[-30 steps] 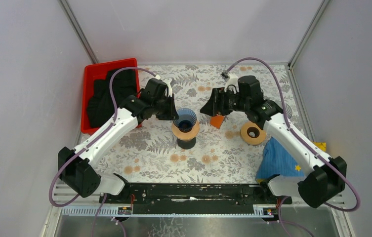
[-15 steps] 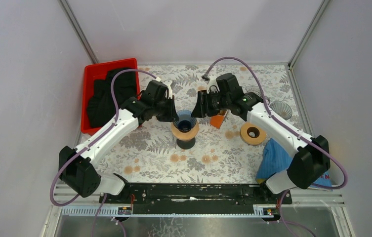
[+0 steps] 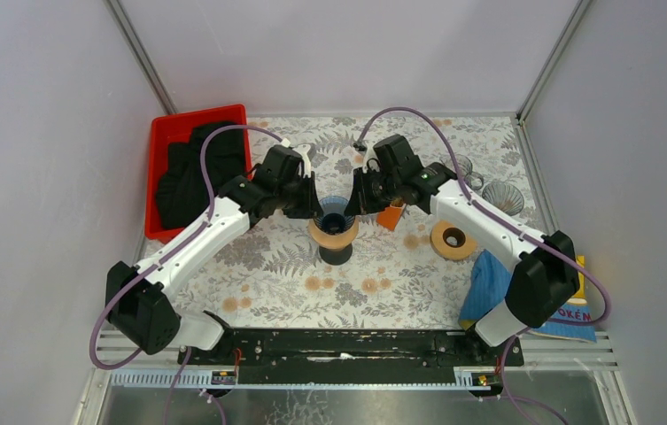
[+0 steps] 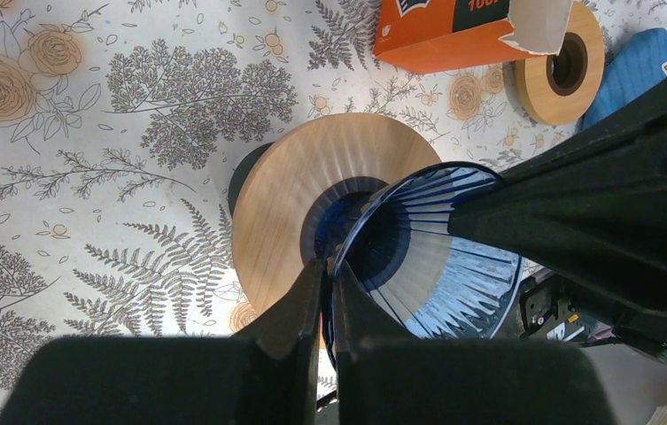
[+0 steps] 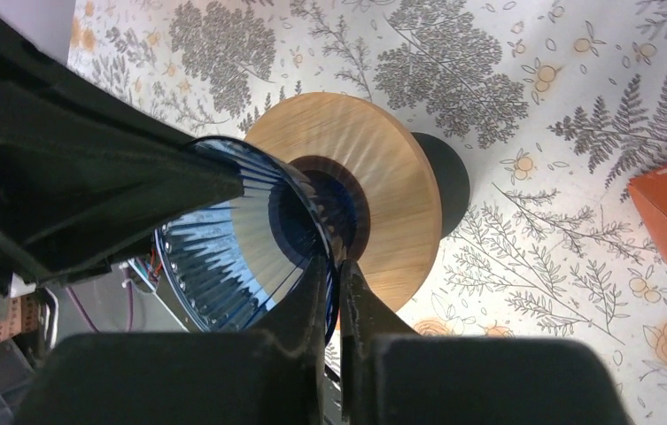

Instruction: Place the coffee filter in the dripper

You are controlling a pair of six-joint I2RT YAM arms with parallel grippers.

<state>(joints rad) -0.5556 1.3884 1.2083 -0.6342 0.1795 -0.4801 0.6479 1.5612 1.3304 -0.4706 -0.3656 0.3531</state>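
Far left, 10 o'clock: red bin [image 3: 159, 128] against worktop [image 3: 259, 266] edge. Left arm [image 3: 197, 235] stretched in from 7 o'clock, wrist tipped down, left claw [image 3: 316, 211] pinching dripper [image 3: 333, 215] rim on its 9 o'clock side. Dripper dead centre: mouth up, cone axis near vertical, tip down in wooden disc [image 3: 334, 239] on black base [image 3: 336, 258]. Pale ribbed lining inside; cannot tell coffee filter from bare glass. Right arm [image 3: 480, 221] in from 4 o'clock, right claw [image 3: 353, 205] nipping rim at 3. Orange box [image 3: 389, 218] just beside; wooden ring [image 3: 440, 241], blue cloth [image 3: 493, 279] beyond. Bare worktop at 6.
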